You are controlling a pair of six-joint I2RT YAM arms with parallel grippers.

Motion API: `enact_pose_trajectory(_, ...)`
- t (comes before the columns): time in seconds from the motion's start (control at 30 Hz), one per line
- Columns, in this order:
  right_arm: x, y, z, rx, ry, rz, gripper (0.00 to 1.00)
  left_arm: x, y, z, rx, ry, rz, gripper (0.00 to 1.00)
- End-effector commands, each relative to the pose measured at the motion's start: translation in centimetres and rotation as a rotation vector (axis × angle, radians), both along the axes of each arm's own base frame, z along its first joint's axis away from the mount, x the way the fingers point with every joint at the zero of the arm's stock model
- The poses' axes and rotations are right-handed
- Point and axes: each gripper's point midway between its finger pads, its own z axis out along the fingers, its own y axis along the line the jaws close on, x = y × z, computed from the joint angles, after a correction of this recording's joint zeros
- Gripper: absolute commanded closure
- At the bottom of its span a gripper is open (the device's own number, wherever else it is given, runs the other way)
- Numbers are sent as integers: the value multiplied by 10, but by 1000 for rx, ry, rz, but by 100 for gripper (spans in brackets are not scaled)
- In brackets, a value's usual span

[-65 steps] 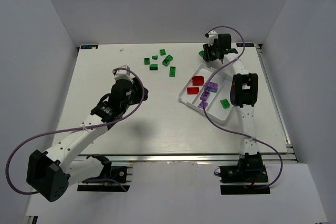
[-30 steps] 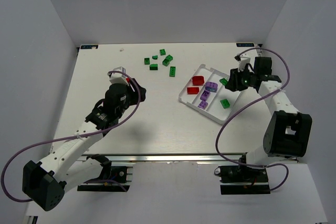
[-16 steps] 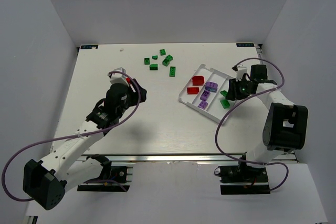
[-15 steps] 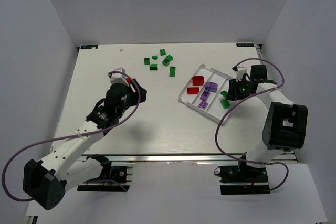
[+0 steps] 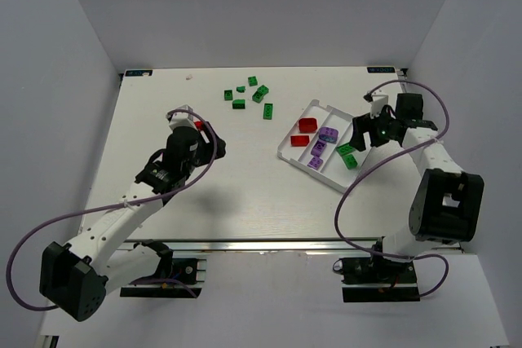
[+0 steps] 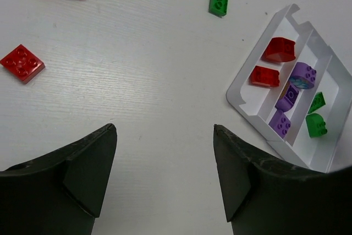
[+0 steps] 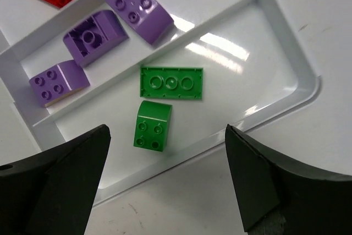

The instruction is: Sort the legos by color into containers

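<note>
2 green bricks (image 7: 171,82) are seen lying loose in the outer compartment of the tray (image 7: 291,94), directly below the right pincer (image 7: 166,147), whose jaws are spread wide and grip nothing. The left pincer (image 6: 164,136) is likewise released over the counter (image 6: 137,81), with 2 red bricks (image 6: 22,63) lying beyond it to the left.

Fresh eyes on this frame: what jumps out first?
The shallow white three-compartment plastic tray right of centre, its studded plastic legos separated: red bricks, purple bricks, green pair. The right gripper hangs open above the green pair. Loose green bricks cluster at the white table's far middle.
</note>
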Motion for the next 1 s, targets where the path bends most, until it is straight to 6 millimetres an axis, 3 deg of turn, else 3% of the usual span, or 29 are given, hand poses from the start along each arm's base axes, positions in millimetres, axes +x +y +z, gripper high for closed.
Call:
enact_pose_trajectory(0.0, 21, 6, 76, -47, -292, 148, 11, 8, 4, 11, -39, 23, 31, 19)
enact_pose_trajectory(0.07, 19, 9, 88, -54, -354, 185, 10, 11, 7, 5, -37, 56, 42, 19)
enact_pose_trajectory(0.2, 5, 32, 90, 11, -381, 357, 12, 16, 24, -6, -32, 131, 115, 15)
enact_pose_trajectory(0.3, -1, 44, 99, 92, -370, 386, 30, 19, 40, -13, -21, 189, 186, 11)
enact_pose_trajectory(0.4, -2, 49, 106, 133, -385, 373, 56, 19, 52, -21, -17, 238, 233, 5)
enact_pose_trajectory(0.43, -3, 50, 107, 144, -383, 372, 74, 20, 55, -27, -22, 263, 251, 2)
enact_pose_trajectory(0.5, -3, 52, 108, 165, -376, 366, 86, 19, 62, -37, -26, 308, 282, 2)
enact_pose_trajectory(0.73, -10, 54, 105, 188, -364, 342, 77, 26, 74, -73, -6, 434, 321, 2)
enact_pose_trajectory(0.93, -18, 57, 99, 221, -342, 330, 74, 48, 78, -81, 3, 438, 321, 2)
enact_pose_trajectory(0.97, -19, 58, 98, 221, -344, 330, 74, 52, 80, -90, 17, 463, 326, 2)
